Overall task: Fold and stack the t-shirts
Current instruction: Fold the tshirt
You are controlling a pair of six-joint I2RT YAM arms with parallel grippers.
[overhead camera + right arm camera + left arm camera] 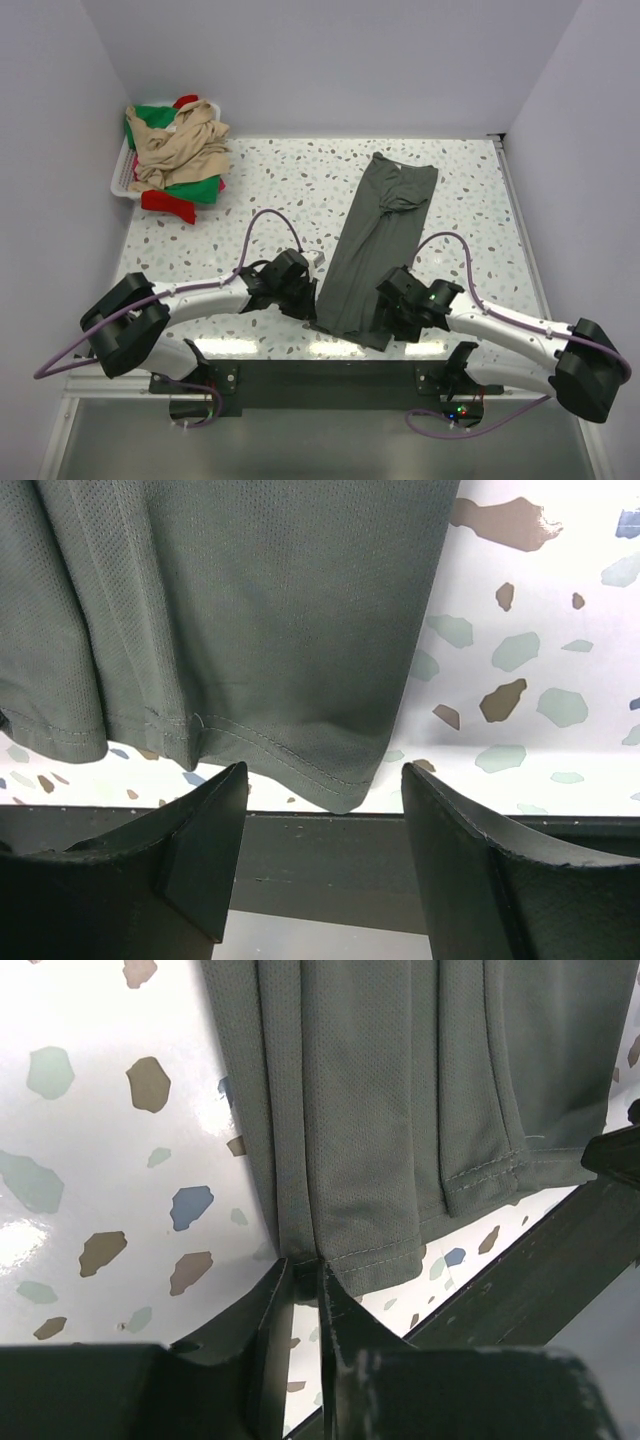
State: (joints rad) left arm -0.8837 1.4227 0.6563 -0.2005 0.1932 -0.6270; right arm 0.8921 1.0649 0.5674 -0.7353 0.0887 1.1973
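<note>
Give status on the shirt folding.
Done: dark grey t-shirt folded lengthwise into a narrow strip. In hand: left gripper pinches its near hem; right gripper open at the other hem corner. Remaining: cross folds, plus the beige, green and red shirts heaped in the white basket. No stack yet.

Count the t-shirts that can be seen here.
4 at least. The dark grey t-shirt lies folded narrow on the table. The beige t-shirt, green t-shirt and red t-shirt are heaped at the white basket, far left. More may hide in that heap.
</note>
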